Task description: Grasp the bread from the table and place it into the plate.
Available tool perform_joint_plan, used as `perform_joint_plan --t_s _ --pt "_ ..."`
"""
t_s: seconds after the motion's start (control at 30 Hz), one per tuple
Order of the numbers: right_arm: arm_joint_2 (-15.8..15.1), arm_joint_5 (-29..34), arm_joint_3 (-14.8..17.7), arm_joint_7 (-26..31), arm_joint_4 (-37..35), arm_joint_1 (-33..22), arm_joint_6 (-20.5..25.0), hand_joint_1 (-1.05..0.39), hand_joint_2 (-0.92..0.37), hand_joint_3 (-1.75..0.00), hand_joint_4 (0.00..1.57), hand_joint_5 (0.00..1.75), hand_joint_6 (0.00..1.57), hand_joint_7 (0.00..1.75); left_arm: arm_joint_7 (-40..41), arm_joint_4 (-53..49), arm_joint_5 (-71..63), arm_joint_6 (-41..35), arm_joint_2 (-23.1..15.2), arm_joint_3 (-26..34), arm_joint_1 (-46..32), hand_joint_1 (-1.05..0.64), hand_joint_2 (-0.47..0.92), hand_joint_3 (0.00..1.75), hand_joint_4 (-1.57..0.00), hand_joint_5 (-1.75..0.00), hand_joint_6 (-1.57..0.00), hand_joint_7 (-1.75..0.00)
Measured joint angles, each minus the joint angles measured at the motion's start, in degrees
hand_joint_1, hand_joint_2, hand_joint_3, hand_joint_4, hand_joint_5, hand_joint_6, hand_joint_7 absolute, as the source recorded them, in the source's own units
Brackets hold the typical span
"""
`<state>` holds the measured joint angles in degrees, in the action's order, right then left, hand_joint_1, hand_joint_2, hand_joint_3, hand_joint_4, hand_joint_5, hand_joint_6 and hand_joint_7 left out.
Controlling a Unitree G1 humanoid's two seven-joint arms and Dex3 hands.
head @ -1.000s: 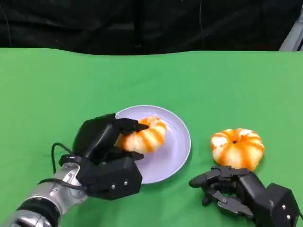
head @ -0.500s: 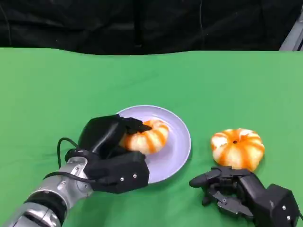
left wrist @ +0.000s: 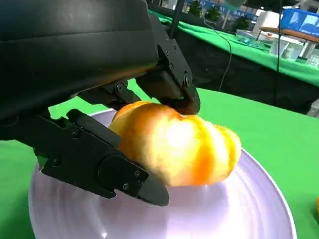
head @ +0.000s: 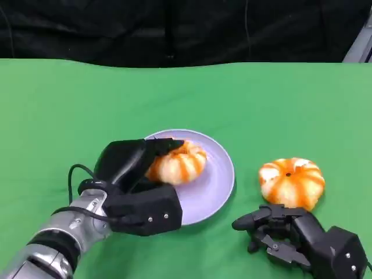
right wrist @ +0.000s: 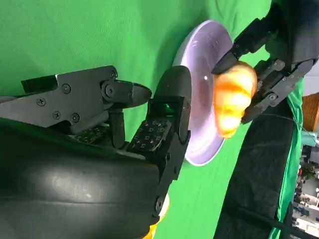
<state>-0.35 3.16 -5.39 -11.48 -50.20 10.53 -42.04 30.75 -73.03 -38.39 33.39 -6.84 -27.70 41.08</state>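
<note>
An orange-striped bread [head: 179,164] sits between the fingers of my left hand [head: 135,181], which is opening to let it go on the near left part of the lilac plate [head: 216,181]. In the left wrist view the bread [left wrist: 179,148] rests on the plate between loosening black fingers [left wrist: 99,167]. A second striped bread [head: 291,181] lies on the cloth to the right of the plate. My right hand [head: 289,235] rests on the table just in front of that bread, fingers apart and holding nothing. The right wrist view shows the first bread [right wrist: 232,97] against the plate [right wrist: 198,62].
Green cloth [head: 70,110] covers the table, with a black curtain [head: 174,29] behind the far edge. A black cable [head: 72,177] loops beside my left wrist.
My left hand has edged a little further over the plate and turned the bread, so its centre hole now faces up more. The right hand and the second bread have not moved.
</note>
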Motion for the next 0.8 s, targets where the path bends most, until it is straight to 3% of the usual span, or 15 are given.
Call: perform_joint_plan --t_s 0.03,0.2,0.23,0.43,0.8 --pt "0.0 0.0 0.0 0.0 0.0 0.0 0.0 -0.04 -0.92 -0.33 0.80 1.24 1.05 0.46 0.0 0.0 0.0 0.0 0.0 0.0 0.0 -0.64 0.92 0.25 -0.57 0.00 -0.48 0.00" --pt "0.0 0.0 0.0 0.0 -0.1 0.0 -0.1 -0.04 -0.92 -0.33 0.80 1.23 1.05 0.45 0.0 0.1 0.0 0.8 -0.6 -0.5 0.0 -0.82 0.92 0.43 -0.50 0.00 -0.39 0.00" --pt "0.0 0.0 0.0 0.0 -0.1 0.0 -0.1 -0.03 -0.92 -0.33 0.80 1.24 1.05 0.45 0.0 0.1 0.0 1.1 -0.8 -0.5 0.0 -0.88 0.92 0.54 -0.45 0.00 -0.33 0.00" --pt "0.0 -0.1 0.0 0.0 -0.5 0.1 -0.5 -0.03 -0.92 -0.35 0.80 1.24 1.07 0.44 -2.0 1.2 0.8 3.1 -2.3 0.0 0.0 -1.03 0.92 0.79 -0.30 0.00 -0.20 0.00" --pt "0.0 0.0 -0.1 0.2 -0.5 0.2 -0.5 -0.02 -0.92 -0.35 0.80 1.26 1.08 0.43 -12.1 6.5 11.9 11.4 -3.8 8.3 -2.5 -1.03 0.92 0.83 -0.34 -0.02 -0.21 -0.02"
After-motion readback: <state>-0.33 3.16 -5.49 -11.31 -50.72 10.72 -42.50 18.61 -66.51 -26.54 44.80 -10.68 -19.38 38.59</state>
